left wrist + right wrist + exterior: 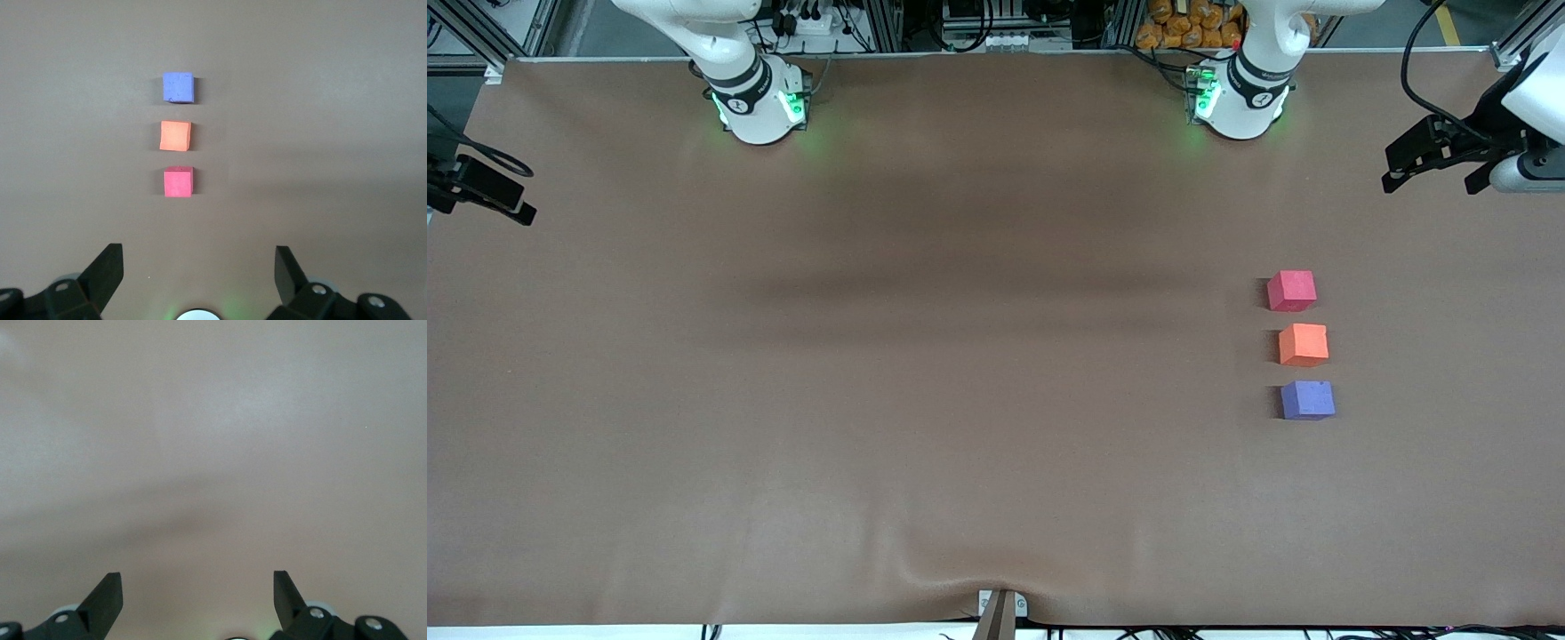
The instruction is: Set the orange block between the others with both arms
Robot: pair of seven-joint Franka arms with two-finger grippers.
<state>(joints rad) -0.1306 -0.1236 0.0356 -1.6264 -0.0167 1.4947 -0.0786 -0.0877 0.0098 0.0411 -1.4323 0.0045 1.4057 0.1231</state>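
No text, label, brand, number or sign can be read anywhere on the desk, the cubes or the arms.

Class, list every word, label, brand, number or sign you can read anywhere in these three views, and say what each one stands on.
No text can be read in any view.
Red-pink foam cube, orange foam cube, purple-blue foam cube: plain faces, no markings.
Brown table cover: no print.
White arm bases: small dark round marks, too small to read.
Left gripper and right gripper: no lettering visible.
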